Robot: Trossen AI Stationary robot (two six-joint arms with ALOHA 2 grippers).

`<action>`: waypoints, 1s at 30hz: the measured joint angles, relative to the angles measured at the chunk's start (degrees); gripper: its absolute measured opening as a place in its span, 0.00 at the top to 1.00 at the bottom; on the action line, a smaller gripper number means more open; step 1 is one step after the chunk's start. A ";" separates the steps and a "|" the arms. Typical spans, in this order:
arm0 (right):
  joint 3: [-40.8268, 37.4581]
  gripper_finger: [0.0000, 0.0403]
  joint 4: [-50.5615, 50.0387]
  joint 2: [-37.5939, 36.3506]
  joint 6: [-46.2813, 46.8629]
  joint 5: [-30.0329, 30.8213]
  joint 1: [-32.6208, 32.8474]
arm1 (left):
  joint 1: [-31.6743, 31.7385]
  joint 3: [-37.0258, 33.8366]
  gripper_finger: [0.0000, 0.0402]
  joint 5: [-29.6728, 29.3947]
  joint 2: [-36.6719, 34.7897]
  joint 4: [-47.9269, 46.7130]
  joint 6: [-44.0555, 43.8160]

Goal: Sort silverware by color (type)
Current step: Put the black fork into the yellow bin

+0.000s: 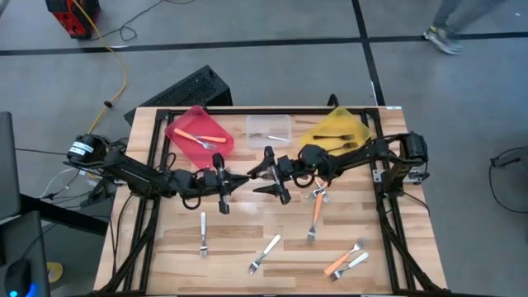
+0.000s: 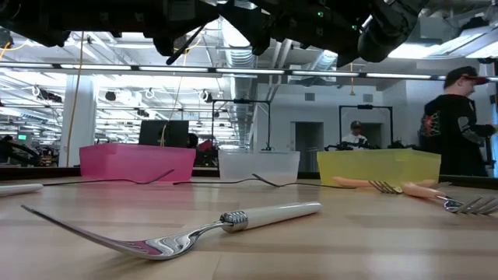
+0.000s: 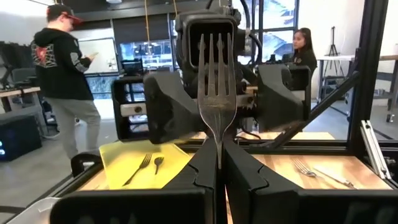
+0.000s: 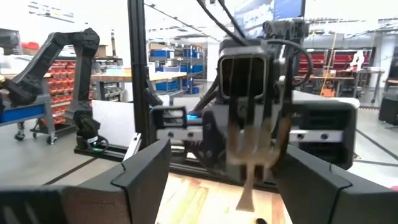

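Observation:
My left gripper (image 1: pixel 224 186) is over the middle of the table, shut on a dark fork (image 3: pixel 217 81) whose tines point toward my right gripper (image 1: pixel 262 176). My right gripper faces it, open, and its two fingers (image 4: pixel 146 168) stand either side of the fork's head (image 4: pixel 249 146) without touching it. The red bin (image 1: pixel 198 132) holds an orange-handled fork. The yellow bin (image 1: pixel 337 130) holds dark forks (image 3: pixel 144 168). The clear bin (image 1: pixel 269 129) stands between them. Several silver and orange-handled forks lie flat on the near half of the table. My left gripper pinches the dark fork's handle (image 3: pixel 219 152) between its two fingers. The fork lies along the fingers and sticks out beyond them toward the table's right side, tines foremost. It is lifted clear of the table.
Loose forks lie at the near side: a silver one (image 1: pixel 203 233), another silver one (image 1: pixel 266 254), an orange-handled one (image 1: pixel 317 214) and a pair (image 1: pixel 346 262) near the right corner. The bins line the far edge. People stand in the room beyond the table (image 2: pixel 459 124).

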 joint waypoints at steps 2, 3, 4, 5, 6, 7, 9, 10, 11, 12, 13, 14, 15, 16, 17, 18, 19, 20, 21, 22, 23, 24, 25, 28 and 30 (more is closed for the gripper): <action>0.54 0.27 0.00 0.00 -0.01 0.65 -0.02 | 0.00 0.00 1.00 -0.01 0.00 -0.22 -0.17; 0.86 0.27 0.00 0.00 -0.09 0.82 -0.02 | 0.00 0.00 1.00 0.01 0.00 -0.19 -0.21; 1.17 0.27 -0.02 0.00 -0.28 0.84 -0.02 | 0.00 0.00 1.00 -0.01 0.00 -0.02 -0.23; 1.43 0.27 -0.20 0.00 -0.40 0.84 -0.02 | -0.02 0.00 1.00 0.01 0.00 0.31 -0.20; 1.70 0.27 -0.68 0.00 -0.42 0.84 -0.02 | -0.01 0.02 1.00 0.00 0.00 0.62 -0.21; 1.83 0.27 -0.89 0.00 -0.42 0.84 -0.02 | -0.02 0.02 1.00 0.01 0.00 0.74 -0.23; 1.83 0.27 -1.07 0.00 -0.44 0.93 -0.02 | -0.02 0.02 1.00 0.01 0.00 0.68 -0.23; 1.83 0.27 -1.08 0.00 -0.44 1.05 -0.02 | -0.02 0.02 1.00 0.01 0.00 0.70 -0.23; 1.83 0.27 -1.26 0.00 -0.44 1.08 -0.02 | -0.02 0.02 1.00 0.01 0.00 0.70 -0.20; 1.83 0.28 -1.82 -0.02 -0.44 1.08 -0.02 | -0.02 0.02 1.00 0.01 0.00 0.72 -0.16; 1.83 0.28 -2.43 -0.02 -0.44 1.11 -0.02 | -0.02 0.02 1.00 0.01 0.00 0.70 -0.17; 1.83 0.28 -2.81 -0.02 -0.44 1.14 -0.02 | -0.02 0.02 1.00 0.01 0.00 0.70 -0.16; 1.83 0.28 -2.95 -0.02 -0.44 1.18 -0.02 | -0.02 0.02 1.00 0.01 0.00 0.70 -0.16; 1.83 0.28 -2.87 -0.02 -0.44 1.30 -0.01 | -0.02 0.02 1.00 0.01 0.00 0.70 -0.16; 1.83 0.28 -2.76 -0.02 -0.44 1.53 0.06 | -0.02 0.02 1.00 0.01 0.00 0.69 -0.16; 1.83 0.29 -2.71 -0.02 -0.46 2.13 0.19 | -0.02 0.02 1.00 0.01 0.00 0.66 -0.15; 1.83 0.30 -2.79 -0.04 -0.48 3.00 0.32 | -0.02 0.02 1.00 0.01 0.00 0.66 -0.13; 1.83 0.32 -2.86 -0.02 -0.48 4.02 0.35 | -0.02 0.02 1.00 0.01 0.00 0.66 -0.12; 1.83 0.34 -2.87 -0.02 -0.47 4.83 0.35 | -0.02 0.02 1.00 0.01 0.00 0.66 -0.12; 1.83 0.37 -2.83 -0.02 -0.48 5.33 0.35 | -0.02 0.02 1.00 0.01 0.00 0.65 -0.14; 1.83 0.40 -2.80 -0.02 -0.48 5.48 0.35 | -0.02 0.02 1.00 0.01 0.00 0.63 -0.14; 1.83 0.44 -2.88 -0.03 -0.48 5.53 0.35 | -0.02 0.02 1.00 0.01 0.00 0.63 -0.13; 1.83 0.48 -3.14 -0.02 -0.48 5.57 0.35 | -0.02 0.02 1.00 0.01 0.00 0.63 -0.13; 1.83 0.64 -3.74 -0.02 -0.48 5.61 0.28 | -0.02 0.02 1.00 -0.02 0.00 0.61 -0.14; 1.83 0.72 -3.87 -0.02 -0.69 5.80 0.26 | -0.02 0.02 1.00 0.00 0.00 0.63 -0.18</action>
